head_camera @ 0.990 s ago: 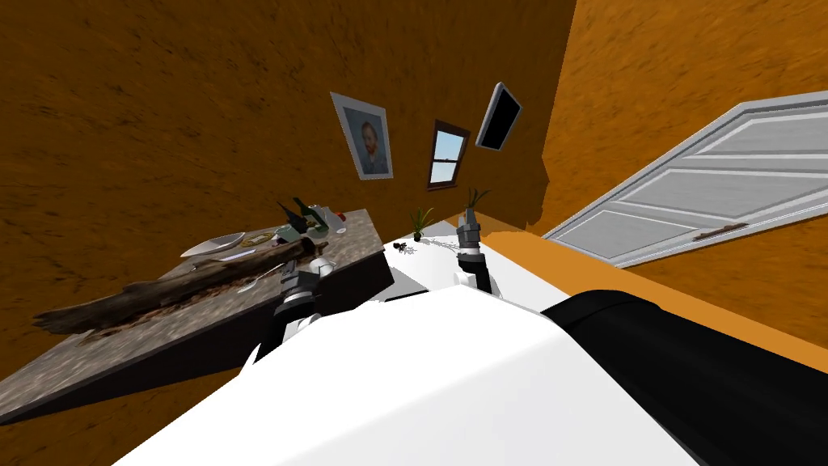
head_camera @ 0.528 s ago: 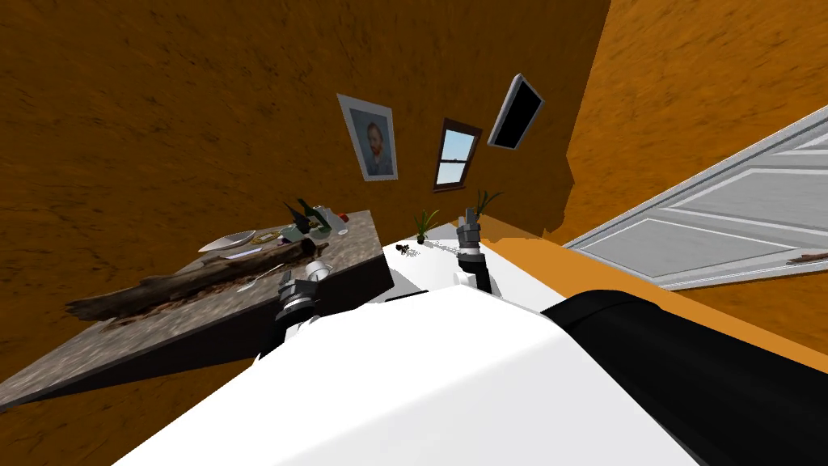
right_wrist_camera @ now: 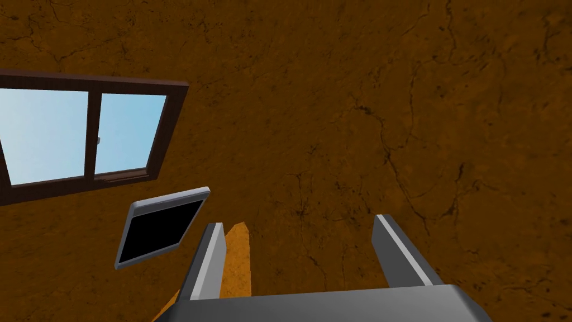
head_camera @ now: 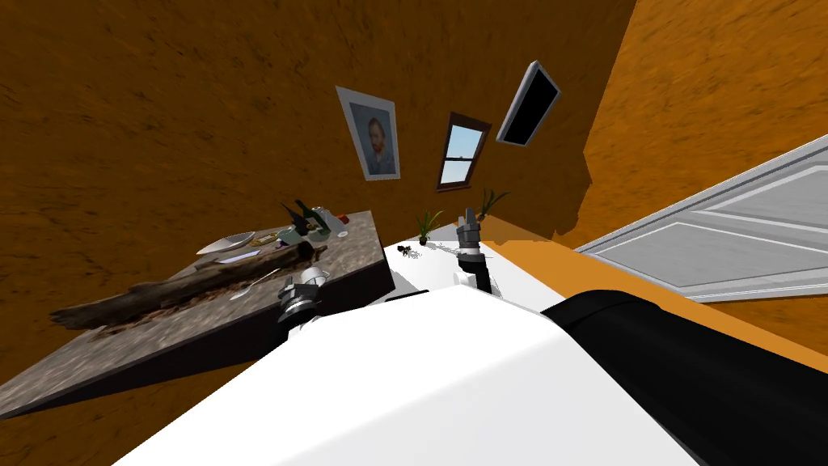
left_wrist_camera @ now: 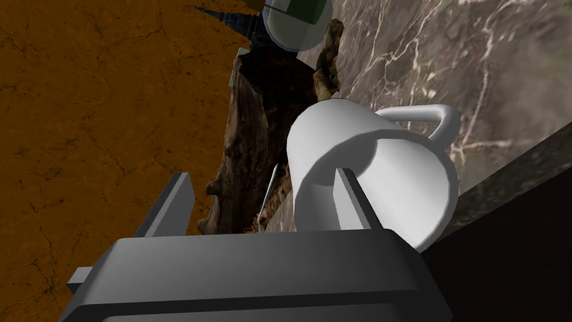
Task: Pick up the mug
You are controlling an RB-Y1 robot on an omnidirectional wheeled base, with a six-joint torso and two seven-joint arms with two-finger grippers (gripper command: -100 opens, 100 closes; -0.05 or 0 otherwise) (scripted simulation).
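One mug (left_wrist_camera: 368, 167), one bowl (head_camera: 225, 242), two plants (head_camera: 426, 220) (head_camera: 490, 201) (leafy).

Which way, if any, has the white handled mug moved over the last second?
Yes: the white handled mug moved slightly toward the near edge of the grey marble table.

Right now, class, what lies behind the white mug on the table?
Behind the mug lies a dark driftwood log on the marbled tabletop. The mug covers part of the log.

mug (head_camera: 315, 276) nearer the table (head_camera: 357, 243) edge, left gripper (left_wrist_camera: 261, 175) drawn back, head turned
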